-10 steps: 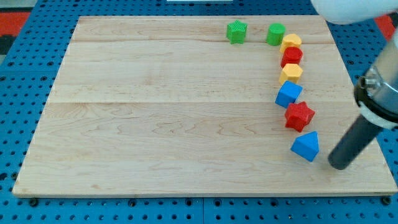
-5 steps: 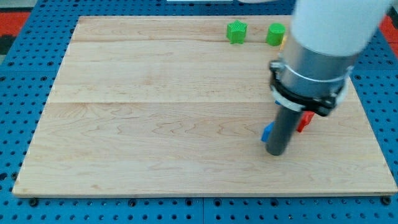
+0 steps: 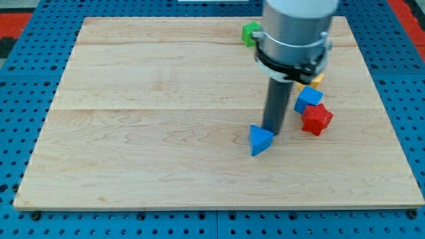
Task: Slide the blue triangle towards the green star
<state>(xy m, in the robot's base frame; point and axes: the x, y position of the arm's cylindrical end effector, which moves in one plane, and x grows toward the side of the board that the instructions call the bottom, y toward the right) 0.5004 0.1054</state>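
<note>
A: Where's the blue triangle (image 3: 260, 140)?

B: On the counter (image 3: 146, 119), well below the green star (image 3: 250, 32), which peeks out at the arm's left edge near the view's top.

A: And my tip (image 3: 271, 130)?

B: Touching the triangle's upper right. There's no gripper here, just the rod, so nothing is clenched or grasped.

A: What step is this?

B: Mid-push, I'd judge. Next, my tip should keep to the triangle's right and drive it mostly leftward.

A: Neighbours?

B: A blue cube (image 3: 308, 99) and red star (image 3: 317, 119) sit right of the triangle.
</note>
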